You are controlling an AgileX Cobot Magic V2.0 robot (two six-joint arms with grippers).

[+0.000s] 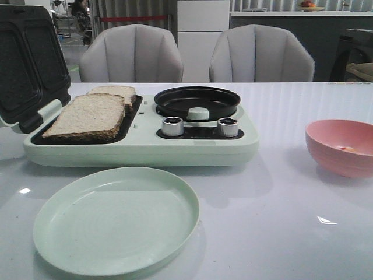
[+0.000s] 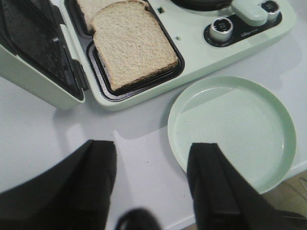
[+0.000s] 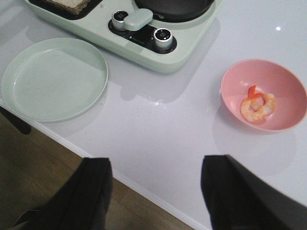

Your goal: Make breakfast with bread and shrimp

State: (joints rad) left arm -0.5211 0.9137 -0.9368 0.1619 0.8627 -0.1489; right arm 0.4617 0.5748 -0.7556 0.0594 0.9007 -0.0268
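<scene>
Bread (image 2: pixel 134 45) sits on the grill; both your hands, left hand (image 2: pixel 153 187) and right hand (image 3: pixel 156 191), gape empty. Approach the near slice's edge low and pinch gently.

This looks like a dining room or a kitchen in a home, or a room made to look like one. A shiny white table (image 1: pixel 291 233) holds a pale green breakfast maker (image 1: pixel 140 146) with two slices of bread (image 1: pixel 87 116) on its hot plate and a small black pan (image 1: pixel 197 100) beside them. A green plate (image 1: pixel 116 219) and a pink bowl (image 1: pixel 341 146) sit on the table too. Two soft grey chairs (image 1: pixel 131 55) stand behind the table. Farther back are a white cupboard (image 1: pixel 203 35) and a high counter with a bowl of fruit (image 1: pixel 310 6). The floor is brown wood (image 3: pixel 43 158).
</scene>
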